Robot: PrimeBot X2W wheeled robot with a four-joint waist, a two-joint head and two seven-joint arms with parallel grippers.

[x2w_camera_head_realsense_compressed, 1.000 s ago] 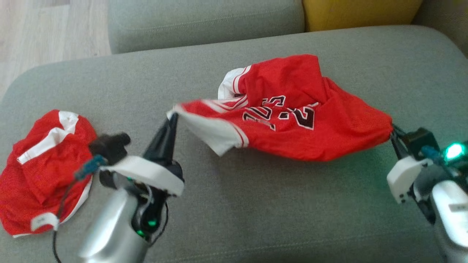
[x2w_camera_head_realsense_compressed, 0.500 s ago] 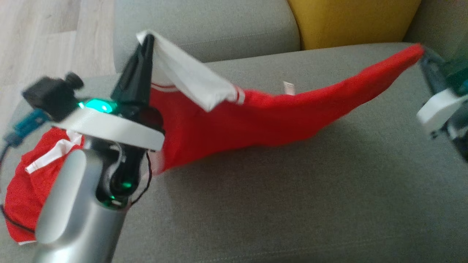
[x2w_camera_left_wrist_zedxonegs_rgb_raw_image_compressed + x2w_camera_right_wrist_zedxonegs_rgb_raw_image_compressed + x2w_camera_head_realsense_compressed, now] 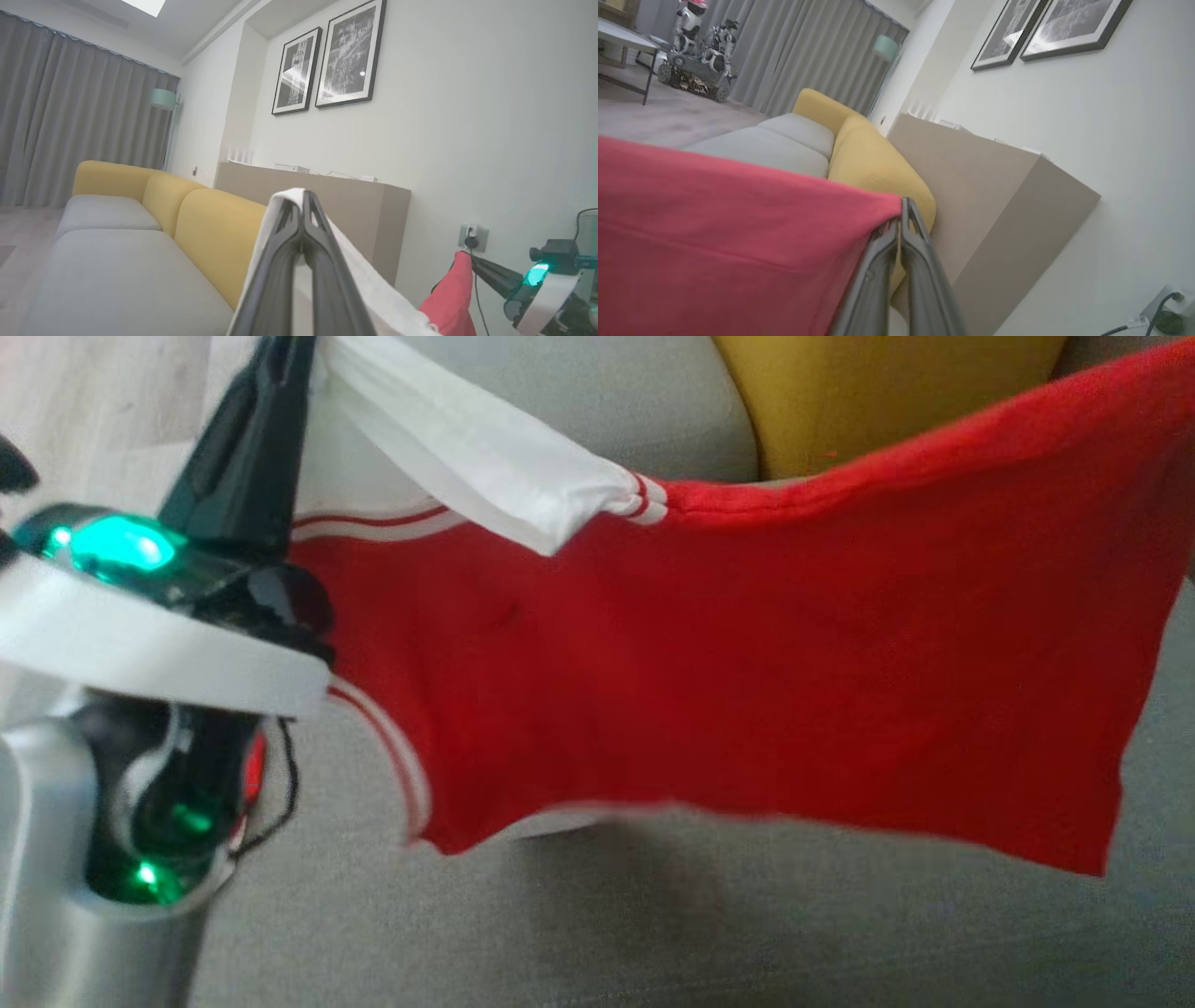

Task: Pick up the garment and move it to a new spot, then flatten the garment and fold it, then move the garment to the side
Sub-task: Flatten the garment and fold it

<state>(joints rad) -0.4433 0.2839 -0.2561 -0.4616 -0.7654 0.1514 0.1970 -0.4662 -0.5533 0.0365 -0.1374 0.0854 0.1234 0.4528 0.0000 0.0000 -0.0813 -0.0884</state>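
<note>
The garment (image 3: 747, 663), a red jersey with white trim and red stripes, hangs in the air above the grey sofa seat (image 3: 653, 933), stretched wide between my two grippers. In the head view my left gripper (image 3: 297, 345) stands at the top left, shut on the garment's white edge (image 3: 485, 476). The left wrist view shows its fingers (image 3: 302, 201) pinched on white cloth, and my right gripper (image 3: 473, 259) gripping a red corner (image 3: 451, 294). My right gripper (image 3: 903, 205) is shut on the garment's red corner (image 3: 714, 224) in its own wrist view.
A yellow backrest cushion (image 3: 887, 401) lies behind the garment, with a grey sofa seat (image 3: 579, 392) beside it. Wooden floor (image 3: 103, 401) shows at the far left. A beige cabinet (image 3: 994, 196) stands behind the sofa against a white wall with framed pictures (image 3: 327, 65).
Both grippers have risen with the garment, lifting it off the seat and pulling it from a crumpled bundle into a wide hanging sheet. The head camera has also shifted.
</note>
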